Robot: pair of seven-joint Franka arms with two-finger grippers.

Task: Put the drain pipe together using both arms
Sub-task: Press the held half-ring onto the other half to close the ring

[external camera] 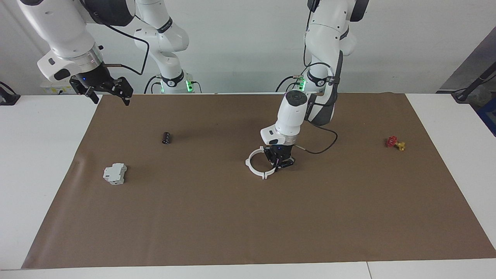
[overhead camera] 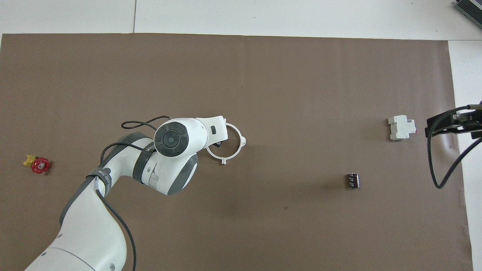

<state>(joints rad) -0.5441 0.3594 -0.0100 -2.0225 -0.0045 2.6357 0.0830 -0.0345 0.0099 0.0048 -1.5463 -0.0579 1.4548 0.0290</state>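
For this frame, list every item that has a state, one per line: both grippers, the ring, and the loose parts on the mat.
left gripper: shut on the white ring's rim, low at the mat.
right gripper: open, holds nothing, raised over the mat's edge; this arm waits.
white ring: closed into one ring, gripped at one side.
grey-white block: lies loose on the mat.
black cylinder: lies on its side.
red and yellow part: lies loose, untouched.
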